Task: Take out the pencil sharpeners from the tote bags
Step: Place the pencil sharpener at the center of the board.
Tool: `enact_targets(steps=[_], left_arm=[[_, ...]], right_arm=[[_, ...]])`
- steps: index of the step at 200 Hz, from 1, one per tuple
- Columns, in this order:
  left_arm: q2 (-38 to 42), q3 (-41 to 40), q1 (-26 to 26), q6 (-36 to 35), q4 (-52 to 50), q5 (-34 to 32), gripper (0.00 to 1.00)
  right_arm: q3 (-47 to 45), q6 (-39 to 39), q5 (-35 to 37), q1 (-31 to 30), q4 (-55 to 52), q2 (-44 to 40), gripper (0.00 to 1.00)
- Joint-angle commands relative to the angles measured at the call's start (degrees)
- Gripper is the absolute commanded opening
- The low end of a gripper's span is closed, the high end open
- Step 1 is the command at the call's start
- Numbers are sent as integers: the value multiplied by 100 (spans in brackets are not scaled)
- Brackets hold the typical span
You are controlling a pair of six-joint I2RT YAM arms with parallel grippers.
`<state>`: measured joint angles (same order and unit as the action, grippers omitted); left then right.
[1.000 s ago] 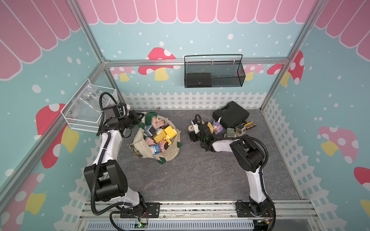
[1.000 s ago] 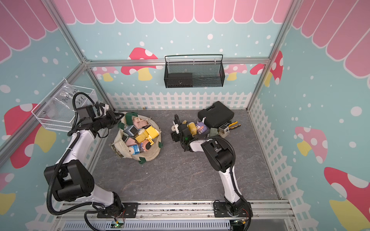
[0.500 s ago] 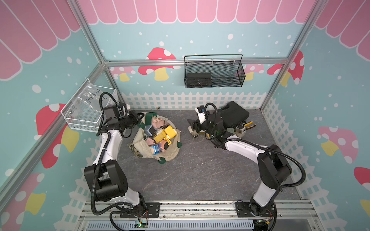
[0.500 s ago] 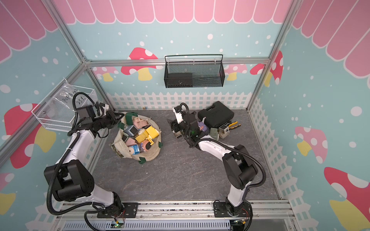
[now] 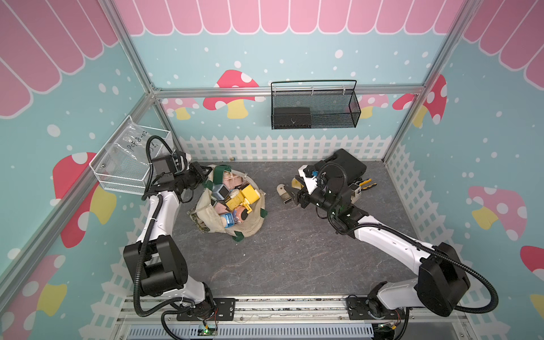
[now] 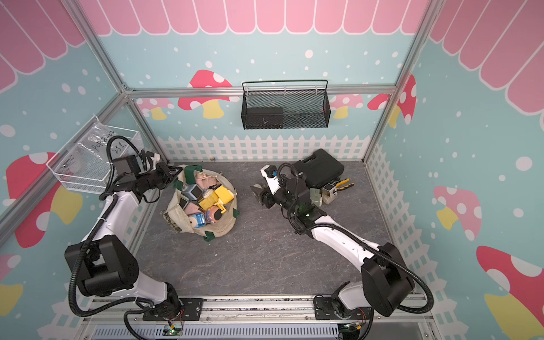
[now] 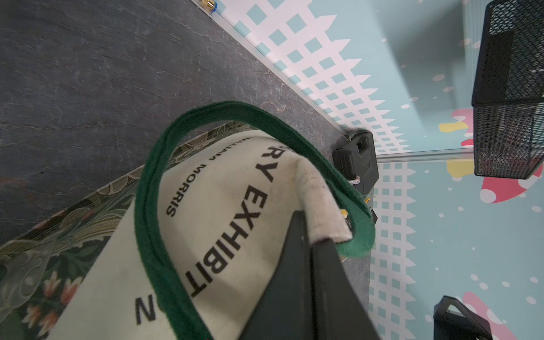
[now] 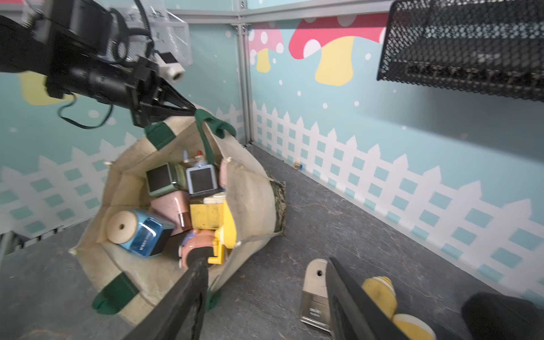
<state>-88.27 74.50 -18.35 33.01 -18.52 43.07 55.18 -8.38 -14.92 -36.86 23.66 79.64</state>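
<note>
**Left hand holds the bag open, right hand is ready to reach in**

Your left gripper (image 8: 180, 106) is pinched tight on the top edge of the tote bag (image 5: 250, 228), right by a green strap. It lifts that edge so the mouth gapes and does not flop over the pencil sharpeners (image 5: 235, 200) heaped inside. Your right gripper (image 8: 266, 262) has its fingers apart with nothing between them. It points at the bag's mouth, I think to pick one. A few more sharpeners sit on the table (image 5: 294, 259) beside the black case (image 5: 344, 164), well apart from the bag.
</note>
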Motion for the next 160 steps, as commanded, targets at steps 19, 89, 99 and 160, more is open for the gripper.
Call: enact_targets(steps=[19,89,99,160], left_arm=[[25,-41,22,54,142,-26,0],[-69,165,262,-155,-329,-258,0],[-44,208,262,-177,-369,-310,0],[-67,170,262,-417,-511,-431,0]], right_arm=[[238,432,-532,-845,-334,349,61],[1328,-813,-824,-1408,-514,1877,59],[1533,-1055,-865,-1439,-589,2119,59],[2513,524,-1035,-1665,-1240,3174,61]])
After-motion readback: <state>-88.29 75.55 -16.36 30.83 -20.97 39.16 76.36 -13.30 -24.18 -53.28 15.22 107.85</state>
